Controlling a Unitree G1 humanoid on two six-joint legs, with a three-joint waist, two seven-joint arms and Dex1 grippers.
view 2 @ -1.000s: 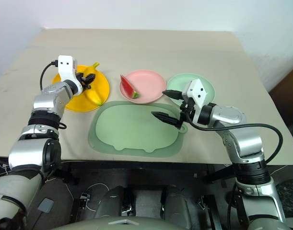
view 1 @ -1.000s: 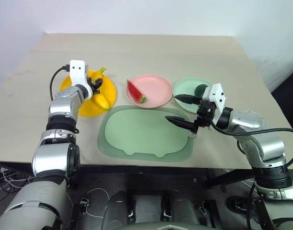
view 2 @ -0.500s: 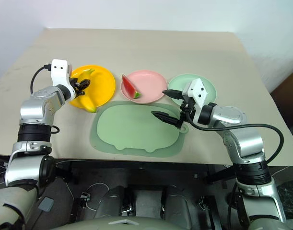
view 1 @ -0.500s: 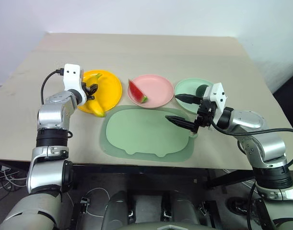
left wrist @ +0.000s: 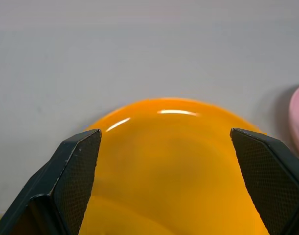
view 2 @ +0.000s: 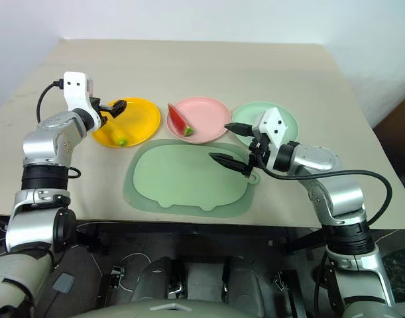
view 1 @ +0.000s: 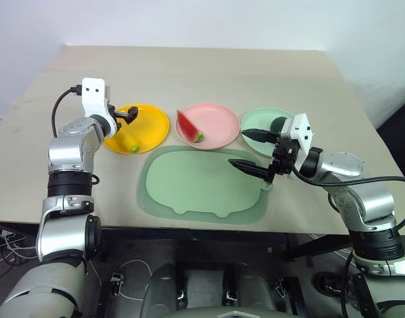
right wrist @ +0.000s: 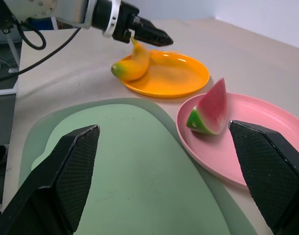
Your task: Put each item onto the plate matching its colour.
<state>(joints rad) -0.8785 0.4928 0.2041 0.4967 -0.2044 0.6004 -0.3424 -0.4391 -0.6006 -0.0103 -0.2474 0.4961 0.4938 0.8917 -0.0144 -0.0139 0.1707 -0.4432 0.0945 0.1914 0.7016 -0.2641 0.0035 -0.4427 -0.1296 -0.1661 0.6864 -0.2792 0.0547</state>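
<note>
The yellow banana [right wrist: 132, 66] lies at the near left rim of the yellow plate [view 1: 149, 122], partly over its edge. Just above it hovers my left gripper [view 1: 126, 114], open and holding nothing; its fingers [left wrist: 76, 171] stand wide apart over the plate. The red watermelon wedge [view 1: 187, 126] rests on the pink plate [view 1: 215, 119]. The dark green avocado [view 1: 278, 122] sits on the light green plate [view 1: 258, 122]. My right gripper [view 1: 236, 149] hangs open and empty over the right end of the large mat [view 1: 202, 182], in front of the green plate.
The large pale green mat lies on the beige table [view 1: 202, 73] near its front edge. The three plates stand in a row behind it. Bare tabletop stretches beyond the plates and to both sides.
My left gripper has opened and let go of the banana, which now lies at the yellow plate's rim. The left hand has drawn slightly back and up. The right arm has stayed still.
</note>
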